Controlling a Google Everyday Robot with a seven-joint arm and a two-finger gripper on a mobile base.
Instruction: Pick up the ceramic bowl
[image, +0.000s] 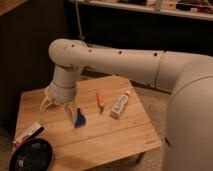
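Camera view: ceramic bowl (31, 155) below-left of end effector (57, 107), apart

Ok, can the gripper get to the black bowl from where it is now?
Probably yes. The gripper hangs over the left side of the table, and the bowl sits at the near left corner, open side up. Only a white packet lies near the path, and it looks low.

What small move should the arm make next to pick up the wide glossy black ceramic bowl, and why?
Probably shift the gripper toward the wide glossy black ceramic bowl at the lower left of the view. The gripper hangs above the light wooden table, apart from the bowl, not yet over it.
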